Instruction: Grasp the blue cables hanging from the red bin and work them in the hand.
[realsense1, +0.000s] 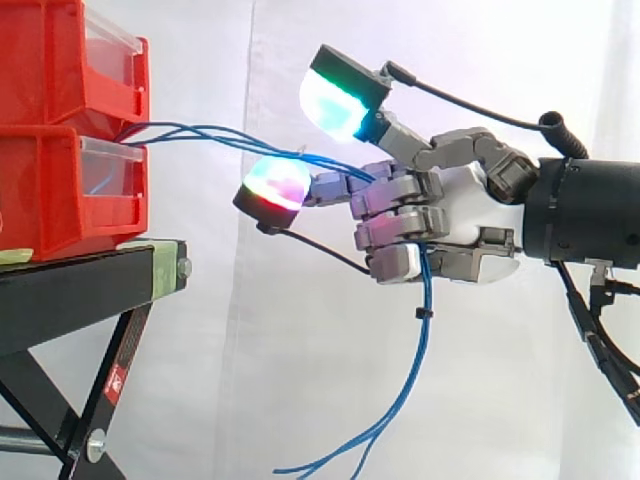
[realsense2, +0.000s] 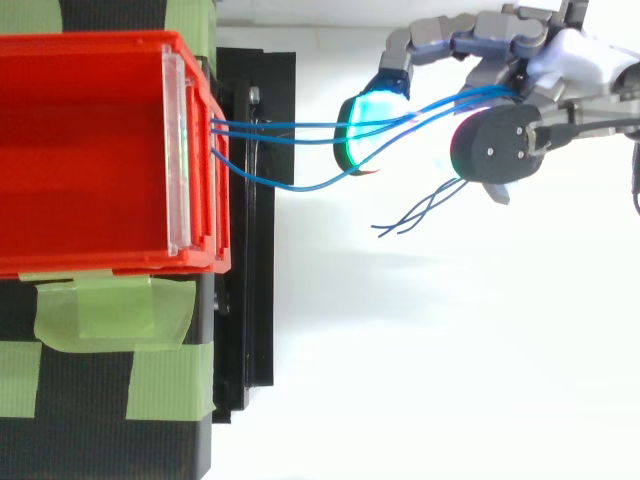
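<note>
Several thin blue cables (realsense1: 215, 132) come out between the two stacked red bins (realsense1: 70, 130) and run right into my hand (realsense1: 450, 215). In the side view the curled fingers close round the cables near the palm, and the loose ends (realsense1: 405, 380) hang down below it. One glowing fingertip (realsense1: 275, 187) sticks out to the left under the cables, another (realsense1: 335, 100) is raised above them. From above, the cables (realsense2: 290, 128) leave the front of the red bin (realsense2: 90, 150) and cross a cyan-green fingertip (realsense2: 368, 128) into the hand (realsense2: 520, 60).
The bins stand on a black stand (realsense1: 90, 285) with crossed legs, patched with green tape (realsense2: 110, 310). A white curtain fills the background behind the hand.
</note>
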